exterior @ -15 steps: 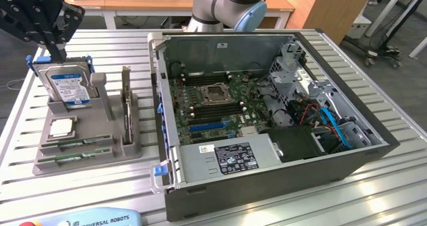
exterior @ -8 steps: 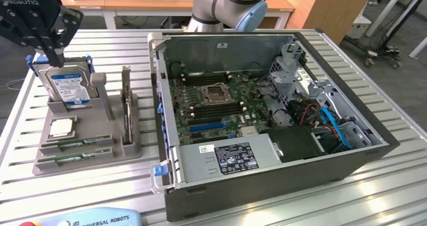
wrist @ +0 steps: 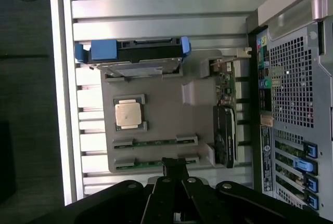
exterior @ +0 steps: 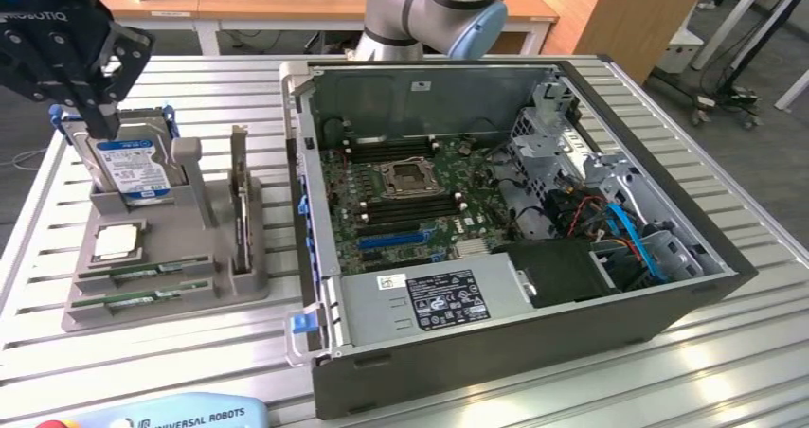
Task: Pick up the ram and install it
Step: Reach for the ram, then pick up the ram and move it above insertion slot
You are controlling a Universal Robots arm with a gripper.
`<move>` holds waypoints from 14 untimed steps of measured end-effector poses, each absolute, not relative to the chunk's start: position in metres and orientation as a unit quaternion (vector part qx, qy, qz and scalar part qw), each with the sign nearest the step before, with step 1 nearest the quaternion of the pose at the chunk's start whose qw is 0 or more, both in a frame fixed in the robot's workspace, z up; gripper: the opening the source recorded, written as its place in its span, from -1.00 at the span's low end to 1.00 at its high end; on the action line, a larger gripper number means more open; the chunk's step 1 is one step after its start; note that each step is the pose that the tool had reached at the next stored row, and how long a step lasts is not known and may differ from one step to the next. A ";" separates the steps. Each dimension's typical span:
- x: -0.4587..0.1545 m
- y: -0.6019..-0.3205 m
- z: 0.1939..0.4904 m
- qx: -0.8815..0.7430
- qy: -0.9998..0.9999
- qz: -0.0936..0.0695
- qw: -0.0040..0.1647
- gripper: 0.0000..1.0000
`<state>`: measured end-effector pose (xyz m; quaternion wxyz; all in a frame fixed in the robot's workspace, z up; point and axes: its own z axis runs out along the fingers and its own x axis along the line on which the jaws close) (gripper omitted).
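The gripper (exterior: 98, 115) is seen at the upper left of the exterior view, fingers clenched on nothing, raised over the grey holder (exterior: 170, 243), in whose slots at lower left the ram (exterior: 139, 275) stands on its long edge.

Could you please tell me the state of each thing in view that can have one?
gripper: shut, holding nothing.
ram: standing in its holder slot, not picked up.
second ram stick: standing in the neighbouring slot.
processor chip: flat in its holder recess.
hard drive: upright in the holder.
computer case: open, side panel off.
processor socket: appears empty.
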<state>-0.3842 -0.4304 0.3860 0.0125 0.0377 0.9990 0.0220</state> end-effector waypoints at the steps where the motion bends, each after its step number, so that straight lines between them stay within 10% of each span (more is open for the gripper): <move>1: -0.384 -0.432 0.386 0.038 0.999 0.022 0.012 -0.80; 14: -0.384 -0.439 0.386 0.038 0.999 0.022 0.012 -0.80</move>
